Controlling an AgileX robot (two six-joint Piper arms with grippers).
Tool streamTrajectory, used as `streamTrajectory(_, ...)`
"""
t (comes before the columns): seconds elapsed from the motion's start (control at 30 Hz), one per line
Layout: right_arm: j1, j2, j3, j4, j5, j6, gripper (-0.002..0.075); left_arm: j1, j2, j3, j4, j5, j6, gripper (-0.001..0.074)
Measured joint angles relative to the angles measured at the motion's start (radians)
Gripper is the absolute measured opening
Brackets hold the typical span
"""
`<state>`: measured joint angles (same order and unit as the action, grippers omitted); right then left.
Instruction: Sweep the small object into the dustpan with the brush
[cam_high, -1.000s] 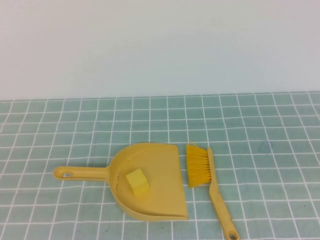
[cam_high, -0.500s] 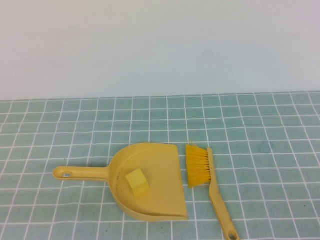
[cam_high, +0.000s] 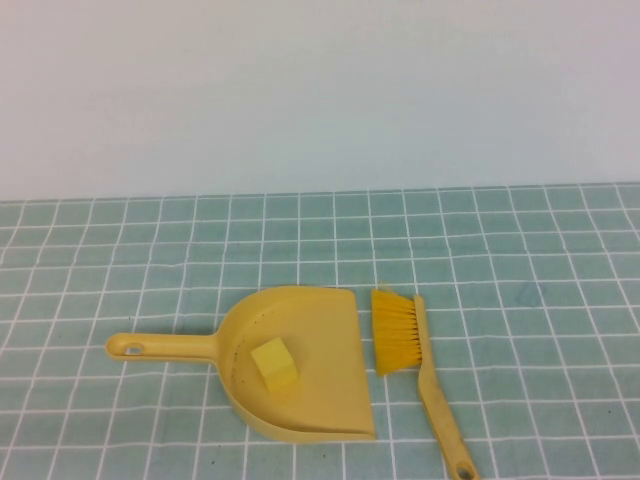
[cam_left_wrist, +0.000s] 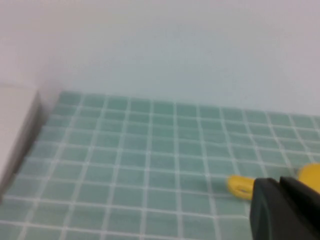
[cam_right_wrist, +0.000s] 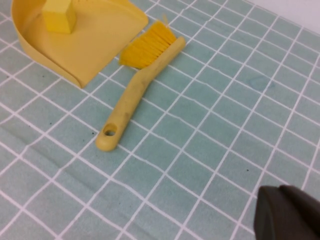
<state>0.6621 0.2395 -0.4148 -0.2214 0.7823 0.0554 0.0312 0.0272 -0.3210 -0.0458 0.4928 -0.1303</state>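
Note:
The yellow dustpan (cam_high: 325, 325) lies on the green tiled cloth, handle to the left. The small pale-yellow cube (cam_high: 274, 364) rests inside its scoop. The yellow brush (cam_high: 425, 368) lies flat just right of the scoop's open edge, bristles (cam_high: 395, 330) towards the dustpan and handle running to the near edge. No gripper shows in the high view. My left gripper (cam_left_wrist: 279, 181) is shut and empty, well clear of the dustpan. My right gripper (cam_right_wrist: 280, 190) is shut and empty, well apart from the brush (cam_right_wrist: 142, 82), the dustpan (cam_right_wrist: 100, 35) and the cube (cam_right_wrist: 59, 15).
A plain white wall (cam_high: 320, 90) rises behind the tiled cloth. A pale raised edge (cam_left_wrist: 15, 135) borders the cloth in the left wrist view. Open tiled surface (cam_high: 540, 290) lies right of the brush.

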Motion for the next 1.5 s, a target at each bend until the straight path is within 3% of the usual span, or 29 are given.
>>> streamTrajectory(0.17,0.0,0.0,0.0,-0.002,0.0,0.0,-0.0001,0.0,-0.047,0.178,0.109,-0.214,-0.031,0.0)
streamTrajectory(0.43,-0.018,-0.011,0.01,-0.071,-0.085,-0.025,-0.0001,0.026,-0.06,0.359,0.126,-0.262,-0.222,0.0)
streamTrajectory(0.53,-0.116,-0.022,0.061,-0.071,-0.245,-0.025,-0.0001,0.032,-0.06,0.355,0.118,-0.176,-0.233,0.0)
streamTrajectory(0.7,-0.367,-0.047,0.232,-0.063,-0.576,-0.017,-0.0001,0.04,-0.062,0.355,0.12,-0.166,-0.233,0.0)
streamTrajectory(0.8,-0.487,-0.098,0.336,-0.052,-0.682,0.006,-0.0001,0.04,-0.062,0.355,0.118,-0.163,-0.233,0.0)
streamTrajectory(0.97,-0.603,-0.218,0.44,-0.048,-0.728,0.027,-0.0001,0.04,-0.062,0.355,0.123,-0.17,-0.233,0.0)
streamTrajectory(1.4,-0.629,-0.248,0.441,-0.042,-0.702,0.049,-0.0001,-0.007,-0.062,0.355,0.12,-0.173,-0.233,0.0)
streamTrajectory(1.5,-0.629,-0.248,0.441,0.031,-0.696,0.043,-0.0001,-0.009,-0.06,0.355,0.12,-0.175,-0.233,0.0)
